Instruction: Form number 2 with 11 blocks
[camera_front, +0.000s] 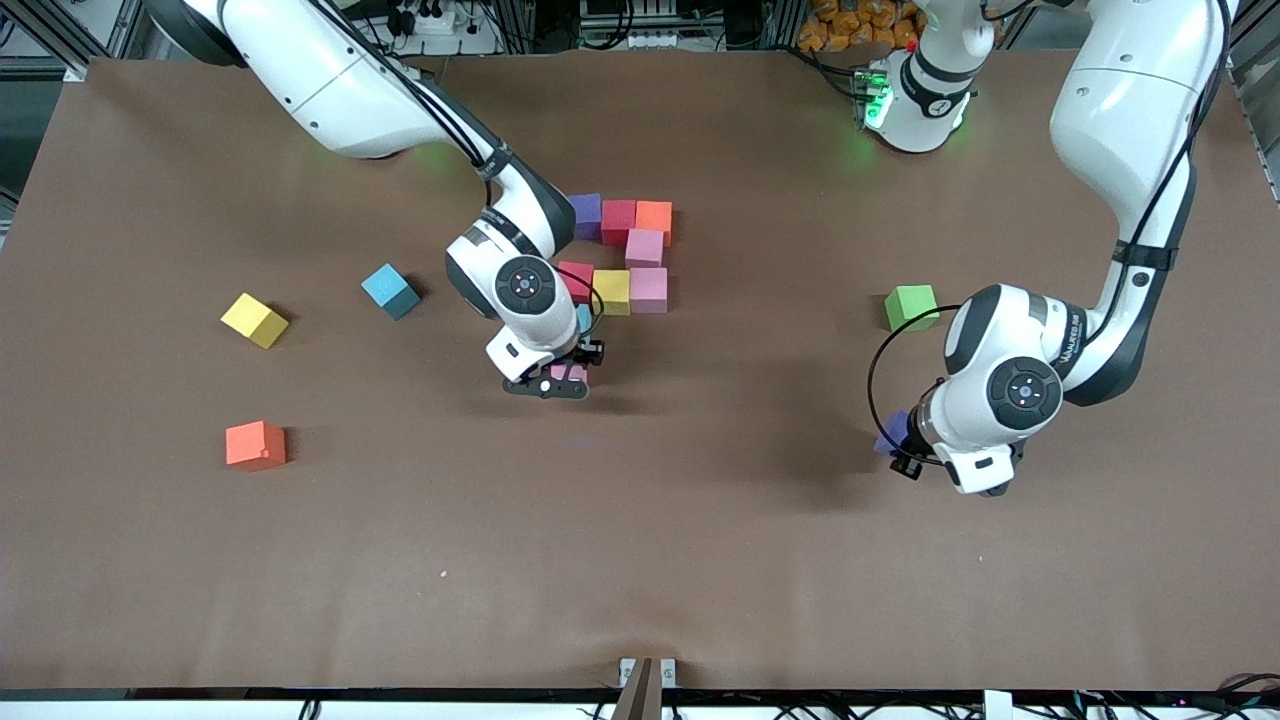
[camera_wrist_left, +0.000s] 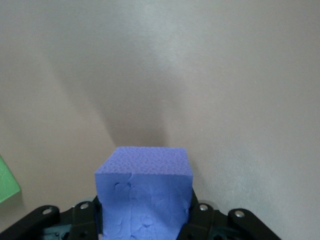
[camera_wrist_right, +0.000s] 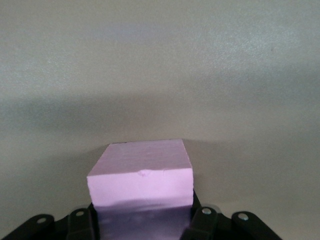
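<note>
Digit 2 part-built; two cubes in carriage.
Partial number 2 (camera_front: 625, 255) lies mid-bench (camera_front: 640, 560): eight cubes visible. Right end effector (camera_front: 560, 385), just nearer the camera than it, clamps a pink block (camera_wrist_right: 141, 180); left end effector (camera_front: 930, 455), well toward the left arm's end, clamps a purple block (camera_wrist_left: 144, 192). Next likely: seat pink at the lower rows, edges flush.

The right arm reaches from its base down toward the table's middle, its wrist bent downward; the right gripper (camera_front: 556, 384) is clamped on a pink block (camera_wrist_right: 141, 180). The left arm folds back at the elbow toward its own end of the table, and the left gripper (camera_front: 903, 447) is clamped on a purple block (camera_wrist_left: 144, 192).
</note>
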